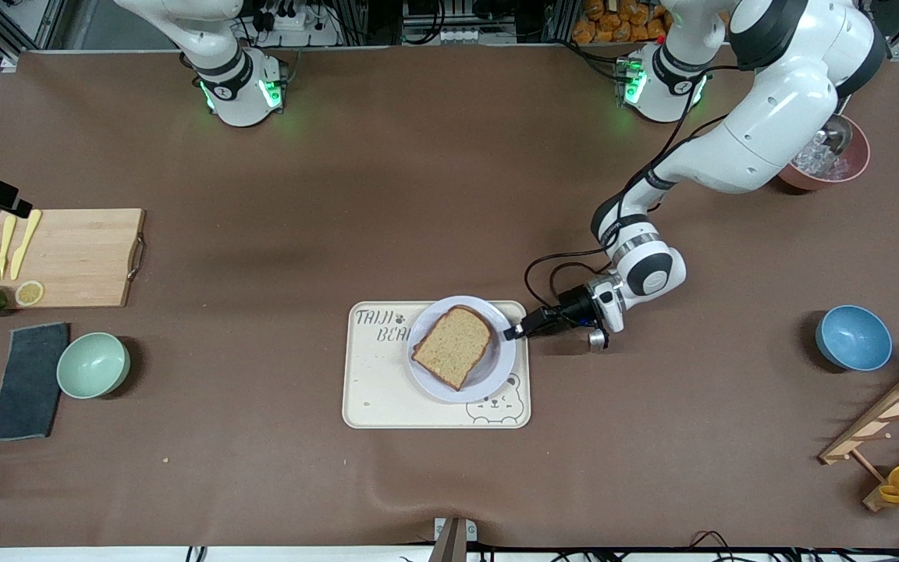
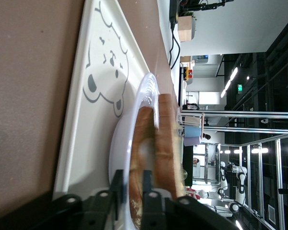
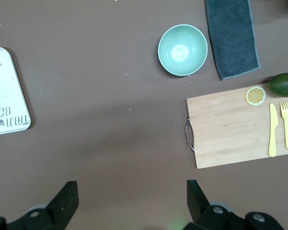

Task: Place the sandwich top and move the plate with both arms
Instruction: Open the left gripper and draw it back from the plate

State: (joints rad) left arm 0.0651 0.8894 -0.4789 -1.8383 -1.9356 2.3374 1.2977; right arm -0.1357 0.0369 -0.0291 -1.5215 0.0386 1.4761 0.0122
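With the sandwich top (image 1: 455, 345) lying flat on the plate (image 1: 496, 373) on the bear tray (image 1: 371, 398), left hand (image 1: 513, 332) sits at the plate rim, fingers narrowly parted astride it. Right hand (image 3: 129, 201) waits wide over bare worktop. Plate likely stiff, slick: pinch opposite rims. Bread's rounded end points toward the left arm's end.

cream bear tray (image 1: 387, 390) center; cutting board (image 1: 75, 254) at 9 o'clock with yellow knife (image 1: 25, 242), fork (image 1: 1, 248); blue bowl (image 1: 853, 337) at 3 o'clock.
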